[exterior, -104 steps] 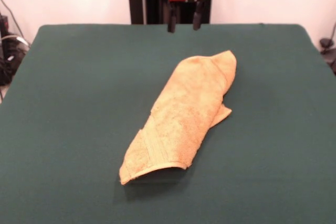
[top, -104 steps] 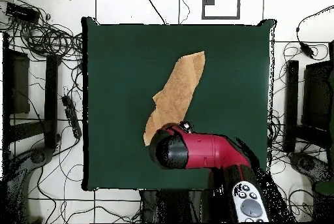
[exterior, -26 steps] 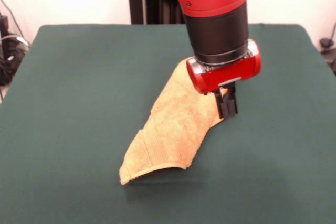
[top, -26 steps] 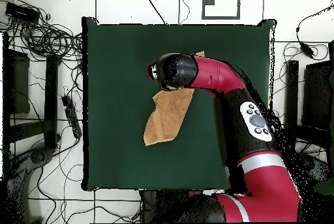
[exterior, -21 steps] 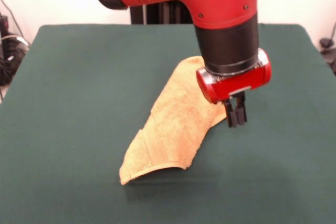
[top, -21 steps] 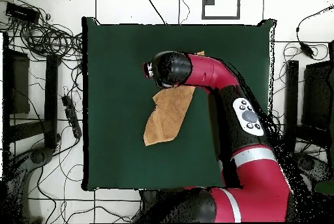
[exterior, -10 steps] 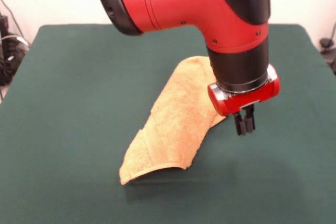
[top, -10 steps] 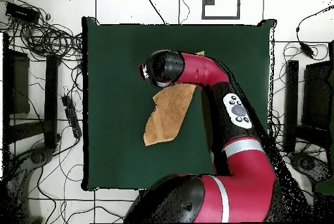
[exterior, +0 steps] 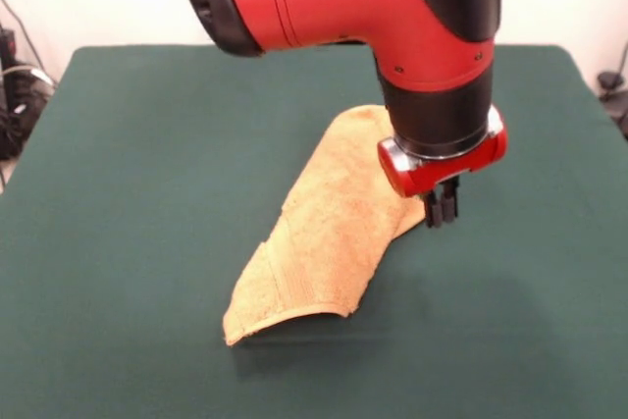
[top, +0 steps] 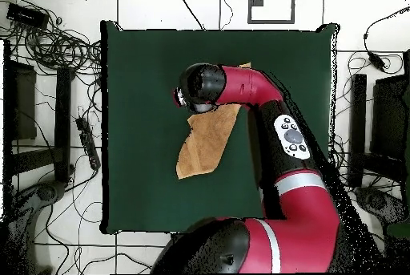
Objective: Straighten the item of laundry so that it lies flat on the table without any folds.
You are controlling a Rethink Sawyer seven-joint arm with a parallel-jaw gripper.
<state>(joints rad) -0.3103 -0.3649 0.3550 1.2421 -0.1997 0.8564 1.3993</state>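
Note:
The item of laundry [exterior: 329, 228], an orange-tan terry towel, lies folded into a long strip running diagonally across the dark green table [exterior: 147, 144]. Its near end arches up a little off the felt. My gripper [exterior: 442, 215] hangs just right of the towel's right-hand corner, low over the table, its two dark fingers [exterior: 436, 205] pressed together and shut with nothing visible between them. From overhead, the red arm's wrist [top: 200, 87] covers the gripper and one end of the towel [top: 204, 139]; the table [top: 136, 71] shows around them.
The red and black arm [exterior: 373, 7] fills the upper middle of the front view. Cables [top: 56, 43] and dark equipment stands [top: 20, 103] lie on the floor around the table's sides.
The arm came down from its drawn-back position to the towel's right edge. In the last second the shut gripper slid off past the corner, then drew back toward it. The towel keeps its shape.

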